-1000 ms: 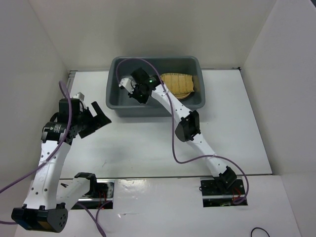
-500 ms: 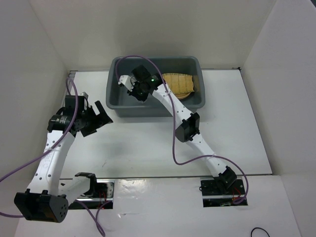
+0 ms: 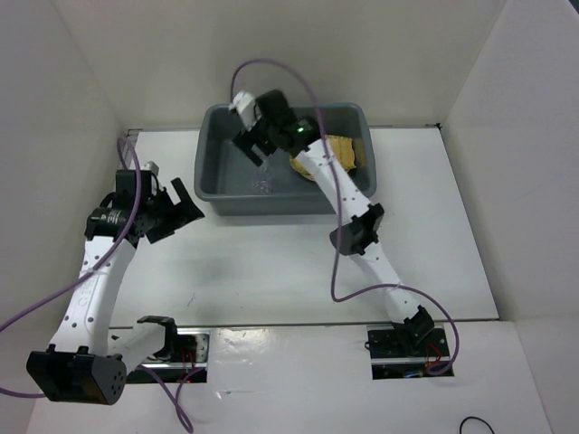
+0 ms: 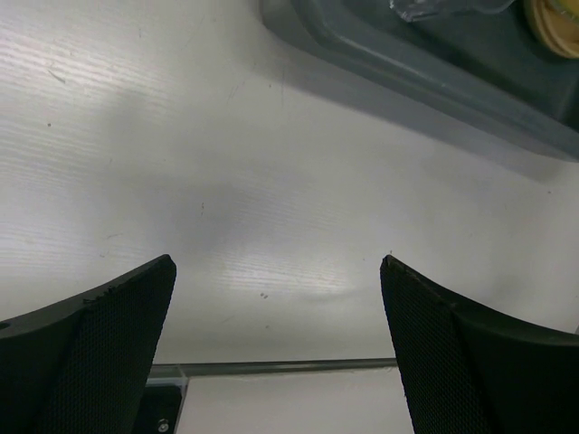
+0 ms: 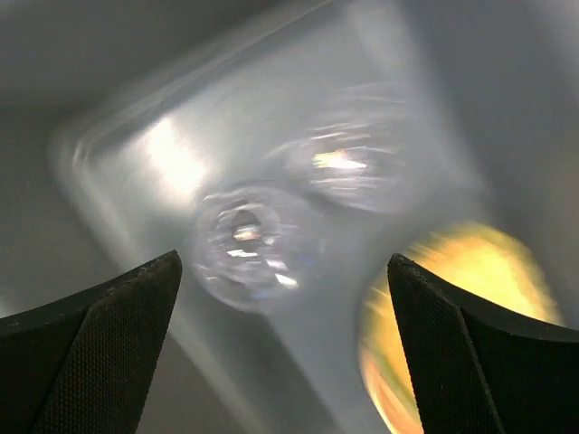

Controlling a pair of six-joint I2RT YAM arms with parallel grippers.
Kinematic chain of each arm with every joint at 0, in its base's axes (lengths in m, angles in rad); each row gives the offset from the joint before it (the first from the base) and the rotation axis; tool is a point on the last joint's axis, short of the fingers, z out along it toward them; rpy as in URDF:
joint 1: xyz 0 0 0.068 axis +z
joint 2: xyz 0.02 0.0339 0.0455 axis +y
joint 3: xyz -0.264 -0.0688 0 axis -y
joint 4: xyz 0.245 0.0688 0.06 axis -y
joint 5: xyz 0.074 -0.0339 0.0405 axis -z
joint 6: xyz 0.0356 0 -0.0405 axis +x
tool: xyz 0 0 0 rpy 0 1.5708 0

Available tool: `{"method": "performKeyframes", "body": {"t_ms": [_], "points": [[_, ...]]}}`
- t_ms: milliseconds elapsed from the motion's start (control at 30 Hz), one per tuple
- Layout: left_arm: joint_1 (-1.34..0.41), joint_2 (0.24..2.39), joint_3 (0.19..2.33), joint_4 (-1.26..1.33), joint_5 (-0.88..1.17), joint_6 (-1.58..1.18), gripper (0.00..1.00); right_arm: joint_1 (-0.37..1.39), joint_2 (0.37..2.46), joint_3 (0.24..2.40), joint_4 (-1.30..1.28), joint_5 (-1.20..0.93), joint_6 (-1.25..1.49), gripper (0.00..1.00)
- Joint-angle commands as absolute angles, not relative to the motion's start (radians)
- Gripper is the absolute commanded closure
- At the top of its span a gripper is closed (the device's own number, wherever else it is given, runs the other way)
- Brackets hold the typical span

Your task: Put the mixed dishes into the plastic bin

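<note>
Top cam: I'm seeing the left pincer point(image 3: 181, 204) hanging over the table point(image 3: 271, 271), jaws spread wide and gripping nothing. The bin point(image 3: 271, 204) is sitting just beyond its fingertips, not touching. The right pincer point(image 3: 258, 149) is hovering inside the bin's outline, up off the floor, jaws also spread with nothing in them. The cup point(image 3: 263, 185) is showing as a glint on the bin floor just under that pincer, apart from it. The tray point(image 3: 348, 149) is lying in the bin behind the pincer's wrist, and the arm is covering part of it.

Left wrist cam: I'm looking between two fingers point(image 4: 99, 353) standing far apart with only bare table between them. A bin corner point(image 4: 425, 81) is sitting ahead of the tips and off to the right. The cup point(image 4: 434, 9) and a plate point(image 4: 556, 16) are peeking out inside it.

Right wrist cam: the picture is blurring badly. The fingers point(image 5: 479, 353) are standing wide apart with nothing clamped. The cup point(image 5: 253, 242) is showing below the gap, on the grey bin floor point(image 5: 226, 117). A second clear glint is sitting just past it, and I can't tell what that is. The plate point(image 5: 452, 325) is lying by the right finger, lower down in the bin.
</note>
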State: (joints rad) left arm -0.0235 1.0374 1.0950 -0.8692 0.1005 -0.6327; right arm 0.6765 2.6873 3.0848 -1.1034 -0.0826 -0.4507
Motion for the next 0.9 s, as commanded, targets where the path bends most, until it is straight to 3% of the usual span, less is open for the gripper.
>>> {"method": "performKeyframes", "body": {"t_ms": [0,133,233,267,400,433,633,867], "points": [[-0.011,0.988,1.167,-0.801,0.092,-0.569,0.0,0.595,2.308,3.131,-0.91,0.171,-0.189,0.01],[-0.011,0.867,1.123,-0.68,0.092,-0.557,0.0,0.537,2.116,3.131,-1.032,0.418,-0.253,0.01],[-0.011,0.715,1.014,-0.525,0.112,-0.548,0.0,0.372,2.08,3.131,-1.309,0.326,-0.226,0.01],[-0.011,0.625,0.987,-0.459,0.112,-0.548,0.0,0.318,1.959,2.856,-1.31,0.325,-0.189,0.01],[-0.011,0.509,0.978,-0.463,-0.003,-0.583,0.0,-0.026,1.746,2.481,-1.292,-0.111,-0.264,0.01],[-0.011,0.509,0.995,-0.497,-0.003,-0.566,0.0,-0.09,1.703,2.303,-1.281,-0.142,-0.305,0.01],[-0.011,0.604,1.121,-0.662,0.026,-0.499,0.0,-0.101,1.226,1.603,-1.047,-0.21,-0.397,0.01],[-0.011,0.594,1.112,-0.718,0.051,-0.537,0.0,-0.051,1.117,1.494,-1.115,-0.198,-0.345,0.01]]}}
